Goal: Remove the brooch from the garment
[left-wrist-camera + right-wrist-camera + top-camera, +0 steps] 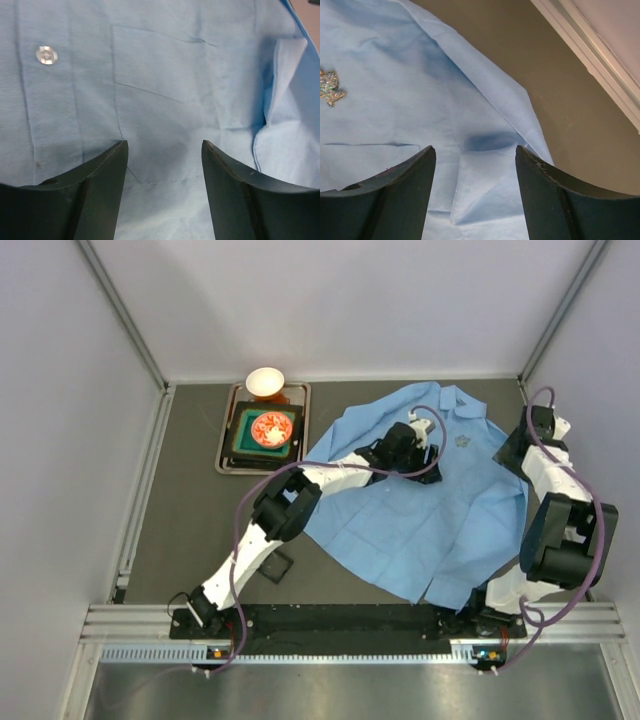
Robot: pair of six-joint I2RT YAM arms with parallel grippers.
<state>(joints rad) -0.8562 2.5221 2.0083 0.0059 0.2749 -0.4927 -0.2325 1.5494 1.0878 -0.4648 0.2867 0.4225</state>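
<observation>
Pale walls close in a dark grey-brown table [190, 500]. Most of its right half is covered by the garment [400, 530], a light blue shirt lying flat and open-faced. Its long axis runs from the collar at the far side to the hem at the near edge, leaning slightly to the left as it comes nearer. One sleeve is spread toward the tray [225, 455].

The brooch [463, 440] sits on the chest just below the collar, on the half nearer the right arm, between the two grippers. In the right wrist view the brooch [330, 87] is a glittery silver piece of ragged outline at the left edge of the picture. It is somewhat taller than wide there, and it lies above a straight stitched line in the cloth.

The left gripper [425, 435] is low over the middle of the chest with its jaws apart and nothing between them. Its wrist camera shows a stitched pocket [160, 105] ahead of the fingers [100, 190] and a pale button [46, 55] to the left.

The right gripper [515, 450] is over the shirt's right edge, also spread and holding nothing. Its fingers [555, 200] frame a folded edge of fabric with bare table [545, 75] beyond.

The tray holds a green square dish with something red in it, and a white bowl [265, 382] stands at its far end. A small dark square box [277, 567] lies near the left arm.
</observation>
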